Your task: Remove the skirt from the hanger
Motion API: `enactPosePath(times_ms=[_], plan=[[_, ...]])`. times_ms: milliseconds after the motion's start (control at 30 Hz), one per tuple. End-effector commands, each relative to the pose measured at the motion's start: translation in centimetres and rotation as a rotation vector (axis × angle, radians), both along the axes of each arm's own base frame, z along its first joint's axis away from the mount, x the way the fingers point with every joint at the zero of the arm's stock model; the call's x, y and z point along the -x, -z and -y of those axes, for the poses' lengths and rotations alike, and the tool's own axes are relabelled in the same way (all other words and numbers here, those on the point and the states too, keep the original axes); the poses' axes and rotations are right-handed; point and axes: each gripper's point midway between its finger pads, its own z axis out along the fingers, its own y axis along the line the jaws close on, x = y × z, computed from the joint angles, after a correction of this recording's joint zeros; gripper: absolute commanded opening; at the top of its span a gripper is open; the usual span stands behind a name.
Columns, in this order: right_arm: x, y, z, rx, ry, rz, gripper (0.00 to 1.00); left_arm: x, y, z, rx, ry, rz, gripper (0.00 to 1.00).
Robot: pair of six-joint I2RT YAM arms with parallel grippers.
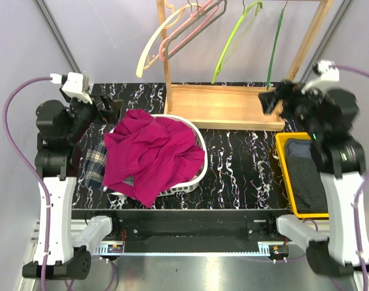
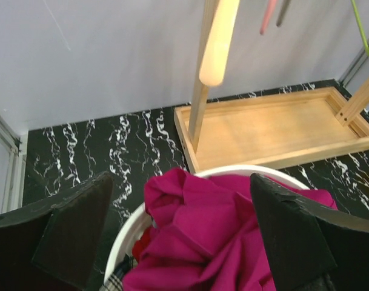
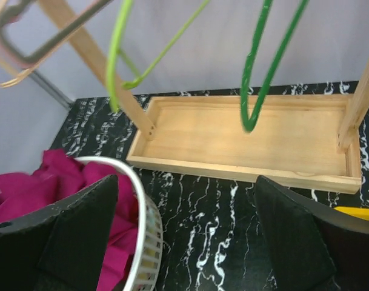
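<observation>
A magenta skirt (image 1: 151, 151) lies crumpled in and over a white basket (image 1: 200, 165), off any hanger. It also fills the basket in the left wrist view, skirt (image 2: 214, 236) inside the rim (image 2: 126, 236). The hangers hang bare on the wooden rack: cream (image 1: 157, 42), pink (image 1: 190, 27), light green (image 1: 232, 39) and dark green (image 1: 275, 42). My left gripper (image 1: 108, 106) hovers open at the basket's far left, jaws wide over the skirt (image 2: 181, 200). My right gripper (image 1: 270, 100) is open and empty (image 3: 185, 200), below the dark green hanger (image 3: 257, 79).
The rack's wooden base tray (image 1: 220, 106) stands behind the basket. A yellow bin (image 1: 281, 170) with dark clothes (image 1: 308, 176) sits at the right. A plaid cloth (image 1: 93, 163) lies left of the basket. Bare black marble table lies between basket and bin.
</observation>
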Motion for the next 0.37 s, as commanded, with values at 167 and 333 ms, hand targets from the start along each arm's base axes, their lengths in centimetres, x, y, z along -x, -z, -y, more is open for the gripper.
enactPosePath(times_ms=[167,333], plan=[[5.1,3.1,-0.8,0.032,-0.057,-0.08,1.0,1.5,1.6,-0.8,-0.006,-0.062,-0.042,0.99],[4.7,3.2,-1.0,0.031,-0.061,-0.089,1.0,1.6,2.0,-0.7,0.0,-0.058,-0.05,0.99]])
